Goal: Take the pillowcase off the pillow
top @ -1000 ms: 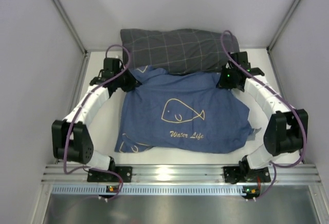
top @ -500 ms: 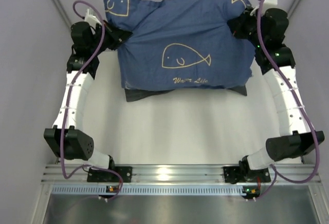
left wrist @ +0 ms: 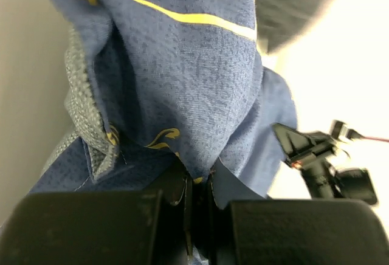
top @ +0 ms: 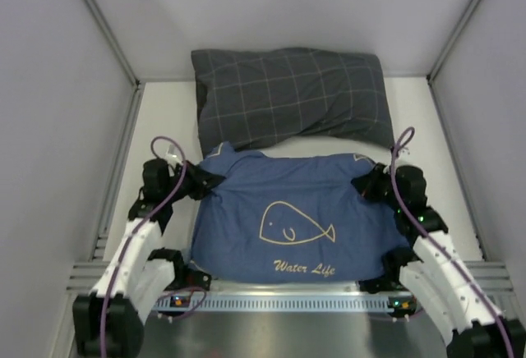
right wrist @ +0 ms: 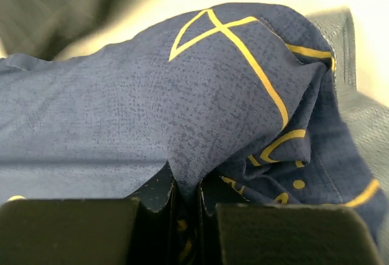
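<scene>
A white tabletop (top: 160,120) sits between pale walls. At its far side lies a dark grey pillow with light grid lines (top: 288,95). Just in front of it, a blue cloth pillowcase (top: 288,210) printed with a cream whale and "Water Life" hangs spread between the arms. The left gripper (top: 197,184) is pinched tight on its far left corner and the right gripper (top: 367,184) on its far right corner. Whether anything fills the case is unclear.

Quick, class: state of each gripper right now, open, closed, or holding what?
Left gripper: closed on a bunched corner of the pillowcase.
Right gripper: closed on the pillowcase's opposite corner.
</scene>
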